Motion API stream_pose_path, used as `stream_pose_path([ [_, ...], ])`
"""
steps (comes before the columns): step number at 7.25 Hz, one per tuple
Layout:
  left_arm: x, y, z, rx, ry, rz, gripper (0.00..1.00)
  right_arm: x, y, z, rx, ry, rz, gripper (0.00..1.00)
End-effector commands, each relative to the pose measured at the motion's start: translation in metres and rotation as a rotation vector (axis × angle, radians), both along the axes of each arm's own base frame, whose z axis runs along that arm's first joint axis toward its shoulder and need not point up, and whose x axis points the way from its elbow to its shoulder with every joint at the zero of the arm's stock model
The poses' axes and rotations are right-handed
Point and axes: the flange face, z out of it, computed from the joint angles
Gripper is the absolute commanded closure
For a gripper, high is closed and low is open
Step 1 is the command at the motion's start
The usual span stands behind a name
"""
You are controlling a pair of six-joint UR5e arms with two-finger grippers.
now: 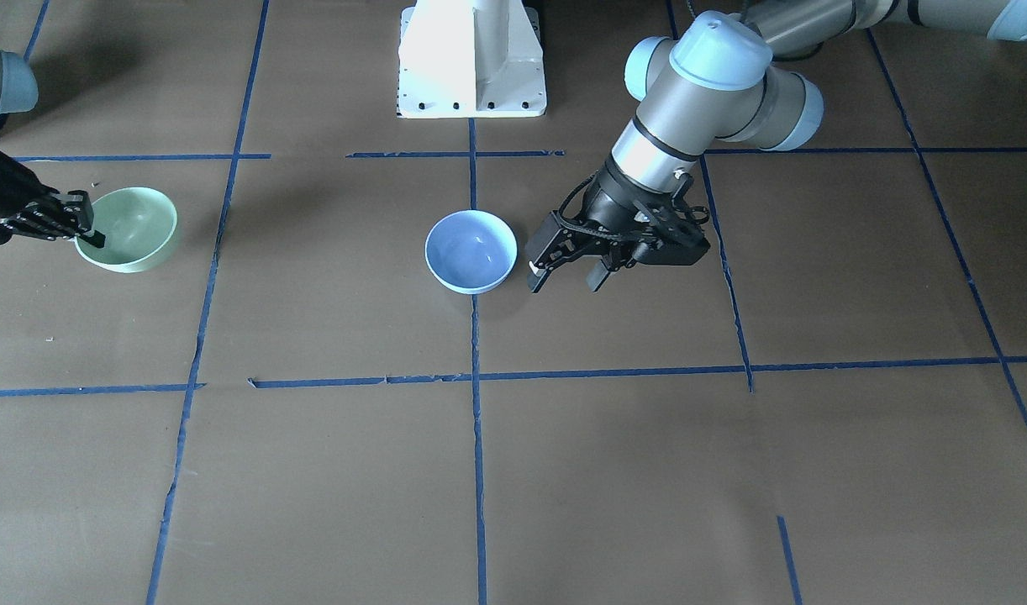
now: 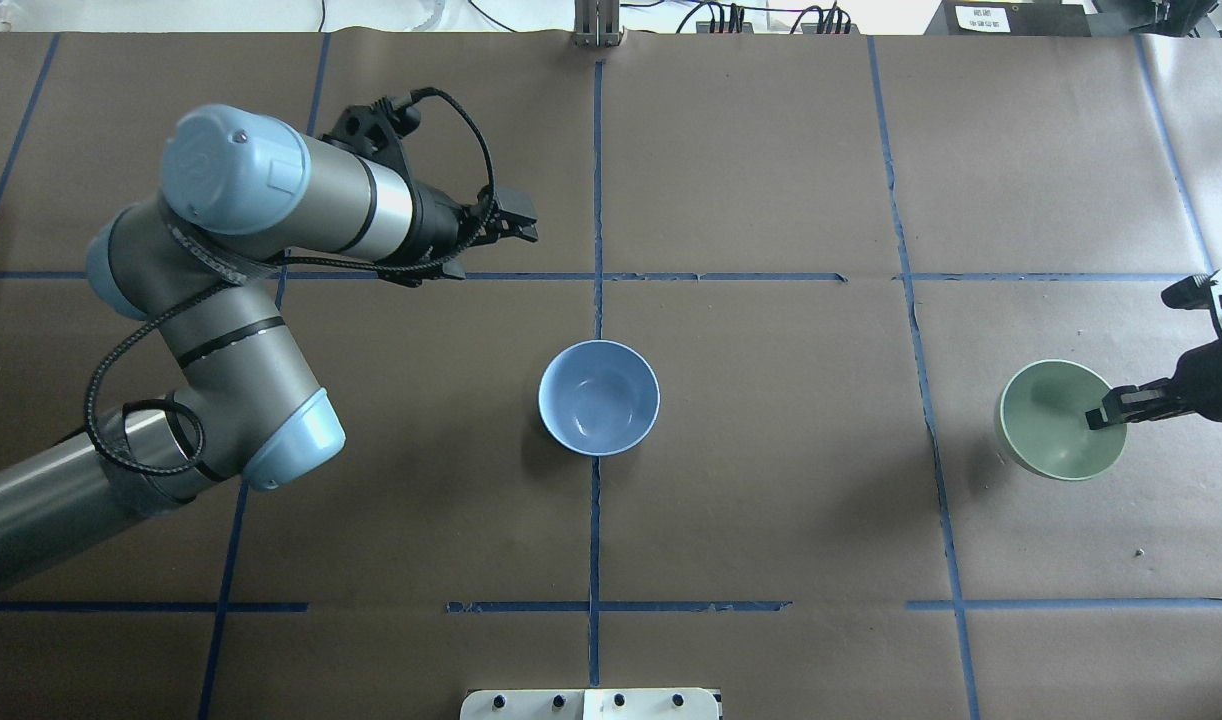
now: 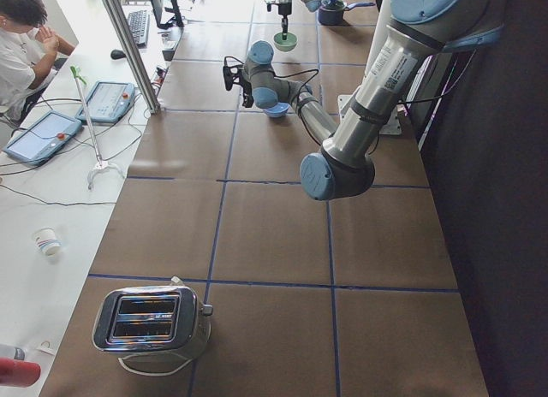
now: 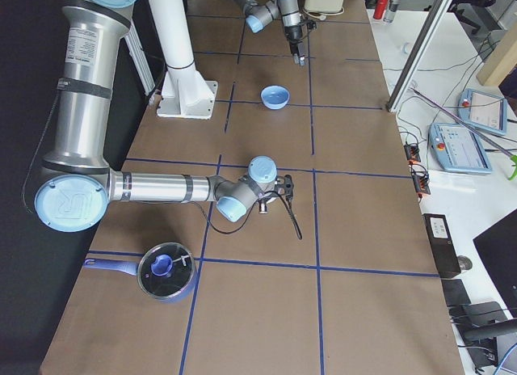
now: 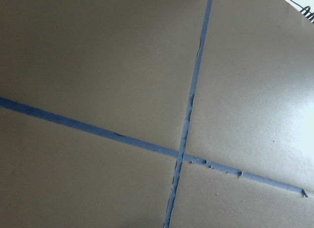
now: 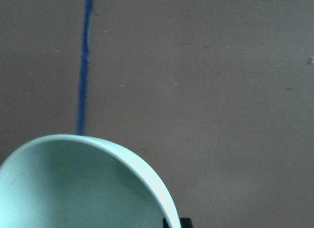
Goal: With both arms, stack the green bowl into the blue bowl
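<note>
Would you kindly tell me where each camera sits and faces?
Front: across the table, facing the robot; base, left pincer, right pincer.
Overhead: behind the robot, looking down; left arm, right arm.
Left side: table's left end; left arm near.
Right side: table's right end; right arm near.
Left wrist: down at bare table; no body.
Right wrist: down at green bowl; fingertip.
Shared: front, overhead show blue bowl.

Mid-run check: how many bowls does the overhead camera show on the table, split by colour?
Pale mint-green round bowl: 1
Pale periwinkle-blue round bowl: 1
Total: 2 bowls
</note>
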Motion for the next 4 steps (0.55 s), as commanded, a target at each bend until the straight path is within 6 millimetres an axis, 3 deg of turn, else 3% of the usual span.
stream_pose_path([
  [1,-0.03,-0.015,-0.008,0.01,0.018,-0.049,0.0,-0.109,0.01,-0.158,-0.171,-0.203,0.03,1.0],
  [2,-0.035,-0.016,-0.012,0.025,0.042,-0.057,0.0,-0.177,0.035,-0.206,-0.193,-0.247,0.062,1.0],
  [3,-0.039,-0.017,-0.011,0.017,0.065,-0.068,0.0,-0.227,0.049,-0.251,-0.212,-0.245,0.101,1.0],
  [4,-0.039,-0.017,-0.011,0.017,0.066,-0.068,0.0,-0.252,0.041,-0.288,-0.241,-0.188,0.129,1.0],
])
